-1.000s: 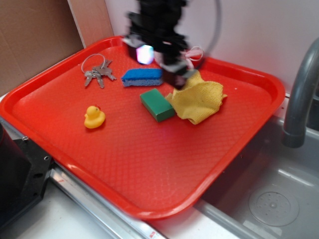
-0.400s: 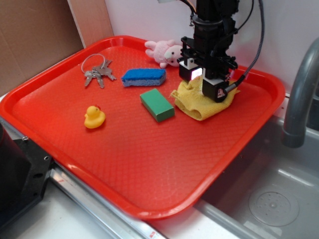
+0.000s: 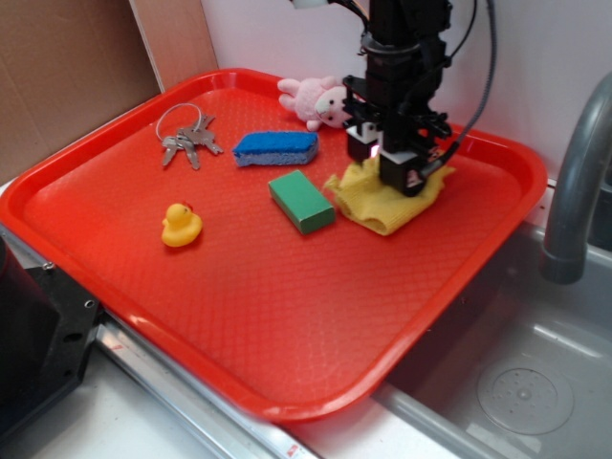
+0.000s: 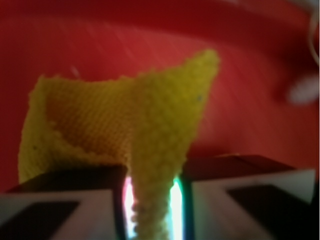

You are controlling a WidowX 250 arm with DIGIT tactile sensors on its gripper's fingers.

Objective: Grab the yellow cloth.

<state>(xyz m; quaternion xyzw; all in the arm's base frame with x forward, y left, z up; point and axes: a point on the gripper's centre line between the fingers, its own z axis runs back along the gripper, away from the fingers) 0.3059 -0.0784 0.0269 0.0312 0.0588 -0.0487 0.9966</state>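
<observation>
Red tray (image 3: 143,287) beside sink: my tool (image 3: 387,172) down on yellow cloth (image 3: 382,206) at tray's far right, clamped on raised fold (image 4: 152,200) (green block (image 3: 301,201) just left).

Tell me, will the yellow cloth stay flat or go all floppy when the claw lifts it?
Probably floppy: the yellow cloth already lies crumpled in soft folds. A fold is pinched in the claw, so the rest would likely dangle. Its knitted texture looks grippy, so it probably won't slip.
</observation>
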